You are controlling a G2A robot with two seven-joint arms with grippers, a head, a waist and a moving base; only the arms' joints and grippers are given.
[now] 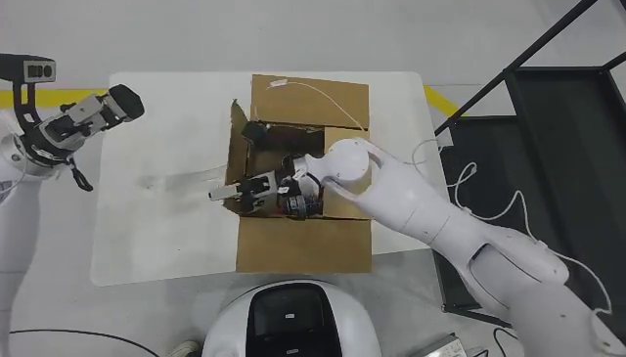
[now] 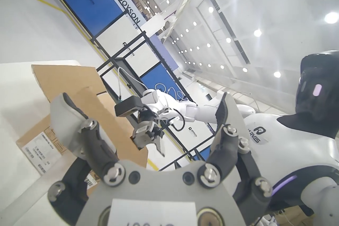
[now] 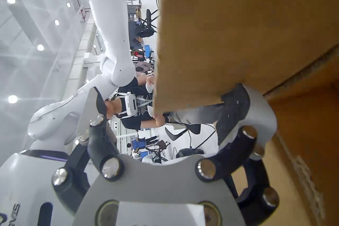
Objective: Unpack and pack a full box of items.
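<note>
Barely started, I'd say. The cardboard box (image 1: 303,245) sits mid-way across the white table (image 1: 156,230) with its flaps folded out, and nothing's been unpacked onto the tabletop yet. The right gripper (image 1: 245,189) is spread wide at a flap (image 3: 225,25) with a raw corrugated edge, gripping nothing. The left gripper (image 1: 125,103) hangs by the table corner, wide open and empty. The box is plain matte brown board.

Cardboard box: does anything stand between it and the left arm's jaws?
Nothing visible: bare table lies between the left jaws and the cardboard box. Its upright side flap faces them.
</note>
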